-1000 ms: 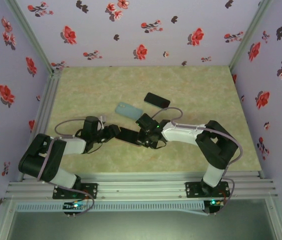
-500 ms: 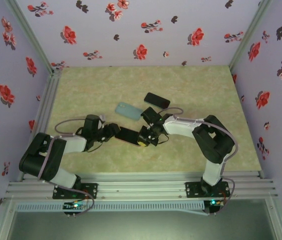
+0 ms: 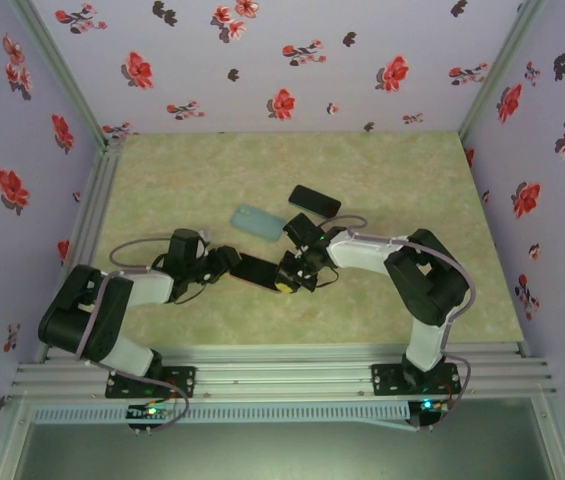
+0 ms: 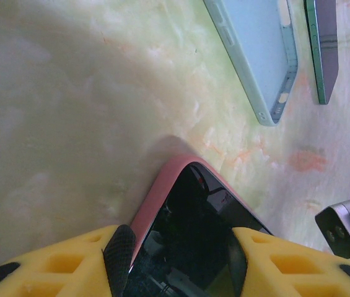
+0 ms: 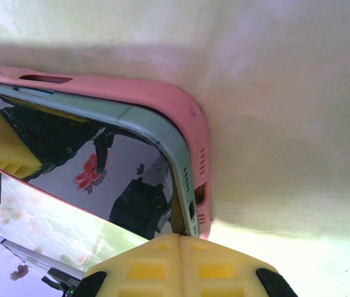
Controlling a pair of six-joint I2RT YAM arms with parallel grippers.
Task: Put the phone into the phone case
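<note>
Right gripper [image 5: 181,250] clenched, empty; in last second I watch it turn in place, now fingertips at phone [image 5: 69,164] corner. Left gripper [image 4: 178,255] half open over pink case's left end, phone lying below its fingers. Corner looks unseated; pressing-in probably starting.

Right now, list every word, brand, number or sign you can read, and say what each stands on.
None can be read.
The pink case, the phone screen in it, the light blue case and the dark slab beside it bear no legible text.
The wallpaper has flowers only.
</note>
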